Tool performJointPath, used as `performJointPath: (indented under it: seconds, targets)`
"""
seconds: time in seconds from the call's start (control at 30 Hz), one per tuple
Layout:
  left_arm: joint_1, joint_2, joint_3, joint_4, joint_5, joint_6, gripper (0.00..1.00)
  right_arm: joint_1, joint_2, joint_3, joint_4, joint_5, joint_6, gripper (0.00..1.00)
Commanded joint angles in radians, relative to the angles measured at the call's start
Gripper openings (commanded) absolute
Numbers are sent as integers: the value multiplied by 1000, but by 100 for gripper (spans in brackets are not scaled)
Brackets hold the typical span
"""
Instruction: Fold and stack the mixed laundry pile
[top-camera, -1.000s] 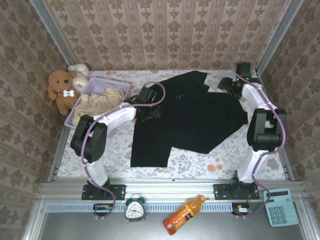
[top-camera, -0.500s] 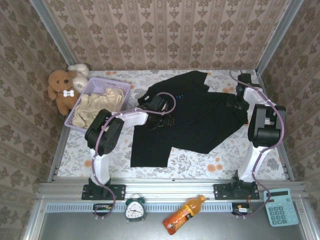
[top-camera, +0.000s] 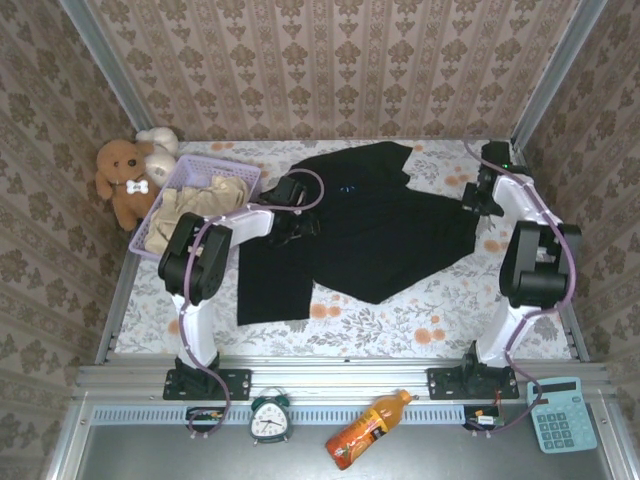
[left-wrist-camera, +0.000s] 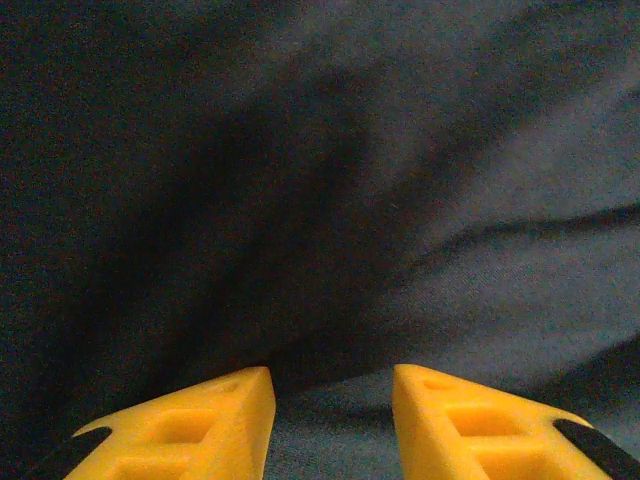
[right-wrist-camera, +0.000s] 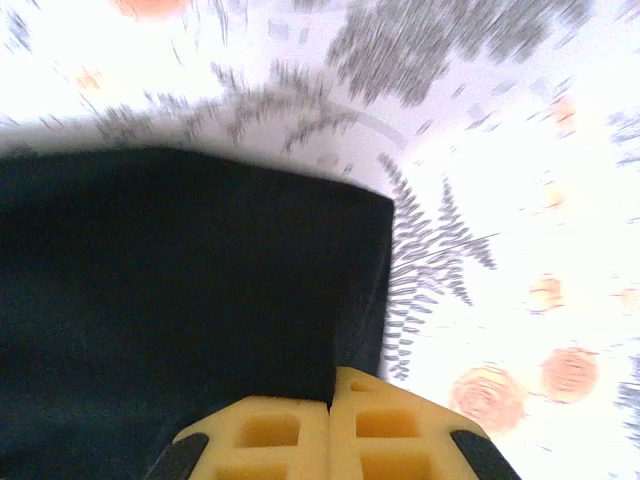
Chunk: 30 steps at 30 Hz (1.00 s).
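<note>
black garment (top-camera: 380, 240) flat, long axis near-L to far-R, L fingers (left-wrist-camera: 200, 425) apart, R fingers (right-wrist-camera: 275, 432) clamped on its edge

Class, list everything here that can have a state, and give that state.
black garment, spread out, unfolded
cream-beige garment, crumpled in lavender basket
left gripper, open over black cloth
right gripper, shut on garment's edge
orange bottle, lying on side
alarm clock, lying face up

The black garment (top-camera: 380, 240) has slid over the bench (top-camera: 400, 322) toward 9 o'clock, and the left gripper (top-camera: 297, 218) went that way with it. At 3 o'clock the right gripper (right-wrist-camera: 331, 395), open before, has pinched shut on the cloth's edge.
</note>
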Motion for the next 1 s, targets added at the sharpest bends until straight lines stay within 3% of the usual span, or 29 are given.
performJointPath:
  seconds: [0.0,0.1,0.2,0.3,0.37,0.4,0.43,0.47,0.5,0.57,0.6,0.8,0.97]
  targets:
    - [20,32,7,-112,-103,62,39,-25,-98,10,-67,74,40,0]
    - [19,23,7,-118,-118,73,40,-42,-125,-12,-59,58,48,0]
    - [19,19,3,-114,-118,79,40,-63,-81,26,-19,-45,45,0]
    - [13,25,9,-111,-93,80,40,-67,57,171,35,-90,45,0]
    - [1,33,25,-121,-83,79,41,-67,180,296,48,-71,51,9]
    - [-5,33,30,-125,-78,77,43,-70,235,363,28,-75,56,9]
    - [-12,31,37,-129,-70,74,46,-69,291,439,-11,-74,59,24]
    - [-21,27,42,-131,-61,72,51,-66,321,483,-36,-67,62,51]
    - [-30,19,48,-136,-57,70,57,-63,328,493,-41,-71,59,59]
    - [-39,-1,63,-152,-48,68,69,-53,277,424,-8,-57,54,72]
    - [-39,-14,70,-154,-38,66,72,-46,237,366,15,-53,47,74]
    - [-39,-65,174,-114,60,102,75,28,-90,-71,81,-59,91,69]
    - [-42,31,328,-53,103,134,72,87,-216,-302,81,-140,181,69]
